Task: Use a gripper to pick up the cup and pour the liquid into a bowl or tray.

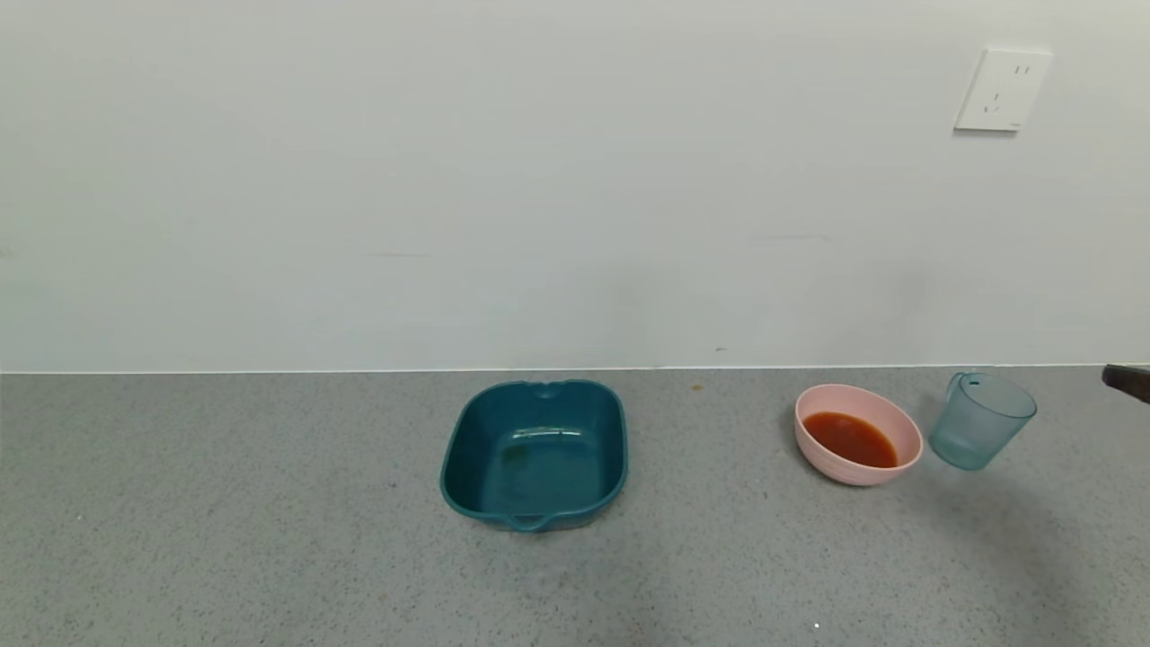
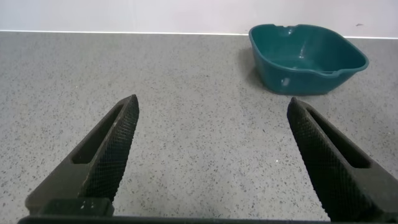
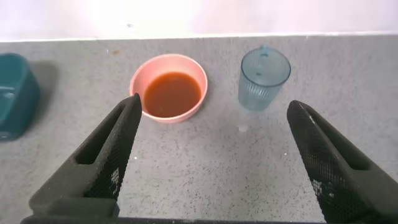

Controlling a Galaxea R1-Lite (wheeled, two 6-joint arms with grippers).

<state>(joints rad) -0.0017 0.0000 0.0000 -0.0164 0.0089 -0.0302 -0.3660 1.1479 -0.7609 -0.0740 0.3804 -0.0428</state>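
Note:
The pale pink bowl (image 1: 858, 435) sits on the grey counter at the right and holds orange-red liquid (image 1: 850, 438). The translucent blue-grey cup (image 1: 980, 420) stands upright just right of the bowl, apart from it, and looks empty. In the right wrist view the bowl (image 3: 168, 88), its liquid (image 3: 172, 93) and the cup (image 3: 264, 79) lie ahead of my right gripper (image 3: 211, 109), which is open, empty and well short of them. My left gripper (image 2: 211, 107) is open and empty above bare counter. Only the tip of my right gripper shows in the head view.
A dark teal rectangular tray (image 1: 534, 454) sits mid-counter; it also shows in the left wrist view (image 2: 305, 57). A white wall with a socket (image 1: 1002, 90) runs behind. The tip of my right gripper pokes in at the right edge.

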